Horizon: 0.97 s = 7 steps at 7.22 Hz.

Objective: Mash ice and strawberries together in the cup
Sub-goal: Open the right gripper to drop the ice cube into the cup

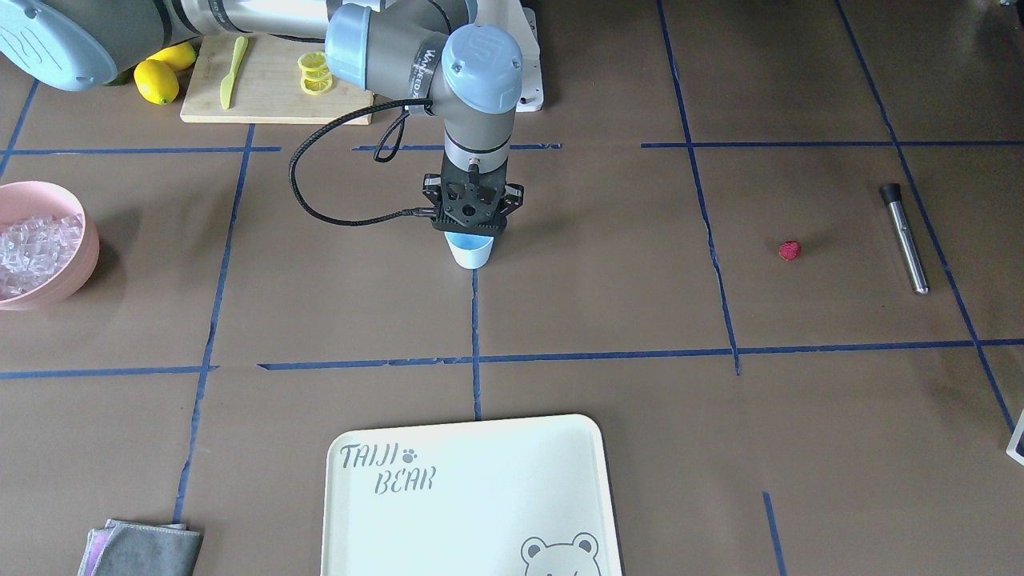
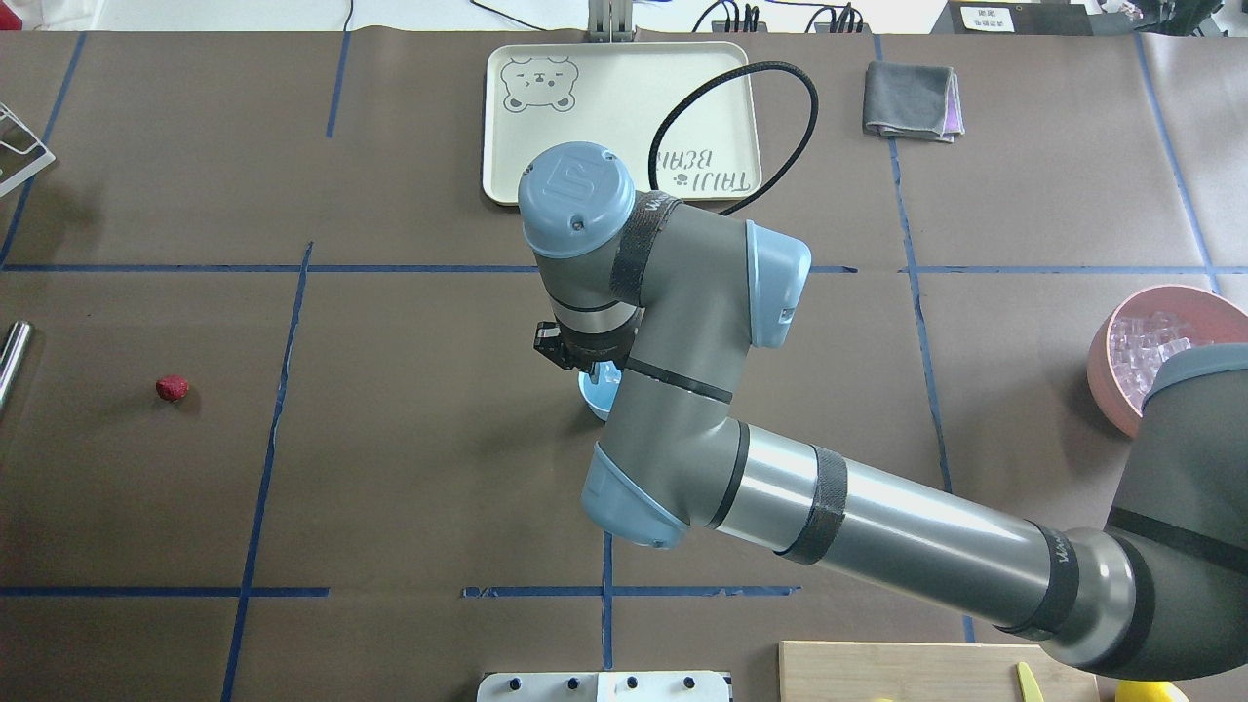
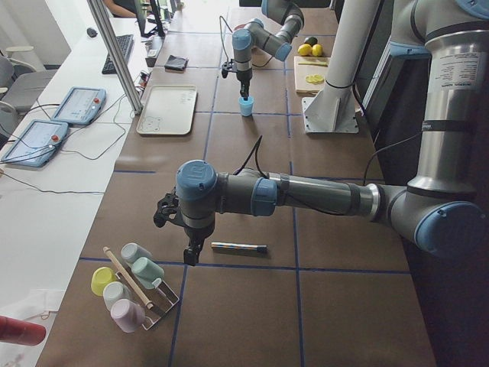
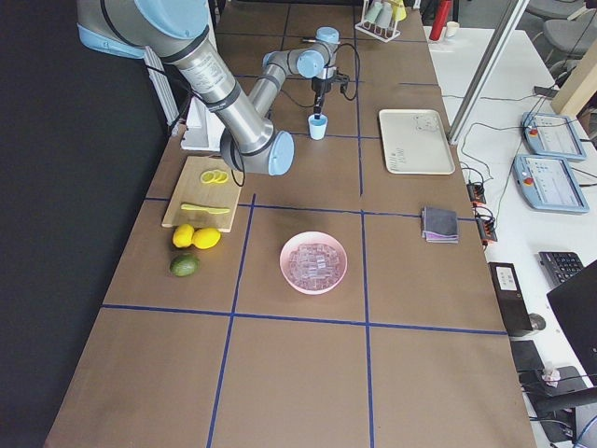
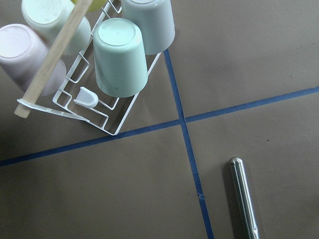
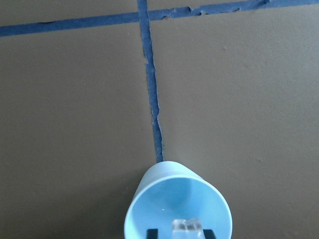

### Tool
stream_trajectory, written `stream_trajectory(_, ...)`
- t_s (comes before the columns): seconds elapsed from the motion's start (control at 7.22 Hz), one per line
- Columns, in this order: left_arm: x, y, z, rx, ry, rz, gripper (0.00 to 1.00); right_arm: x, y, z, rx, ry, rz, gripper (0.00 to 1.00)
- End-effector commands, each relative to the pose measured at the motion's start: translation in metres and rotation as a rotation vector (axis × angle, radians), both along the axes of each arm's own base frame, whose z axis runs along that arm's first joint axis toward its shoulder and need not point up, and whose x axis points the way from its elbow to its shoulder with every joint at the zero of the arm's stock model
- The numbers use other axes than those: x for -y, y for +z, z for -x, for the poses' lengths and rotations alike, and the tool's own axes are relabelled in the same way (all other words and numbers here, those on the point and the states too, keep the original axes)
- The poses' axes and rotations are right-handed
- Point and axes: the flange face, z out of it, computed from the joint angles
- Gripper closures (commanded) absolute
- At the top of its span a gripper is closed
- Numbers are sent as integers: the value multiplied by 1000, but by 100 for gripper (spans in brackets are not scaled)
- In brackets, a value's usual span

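The right gripper (image 6: 177,233) hovers directly over the cup (image 6: 178,199), releasing one clear ice cube (image 6: 188,228) from narrow fingers. The strawberry (image 1: 790,250) lies well apart from the cup; remaining ice fills a pink bowl (image 1: 68,280) opposite. The left gripper's opening cannot be told.

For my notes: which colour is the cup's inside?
Light blue inside the cup, clearest in the right wrist view.

pale blue cup (image 1: 470,251), red strawberry (image 1: 790,250), pink bowl (image 1: 76,270)
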Motion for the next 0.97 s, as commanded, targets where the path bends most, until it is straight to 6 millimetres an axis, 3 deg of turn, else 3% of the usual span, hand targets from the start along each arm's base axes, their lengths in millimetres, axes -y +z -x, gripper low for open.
stream_trajectory(0.0,0,0,0,0,-1,0,0,-6,3,-10,14,1,-7,22)
stream_trajectory(0.14,0,-1,0,0,-1,-2,0,-6,2,-11,16,2,-7,7)
stream_trajectory(0.83,-2,-12,0,-1,-1,6,0,-8,-6,-14,29,15,-7,1)
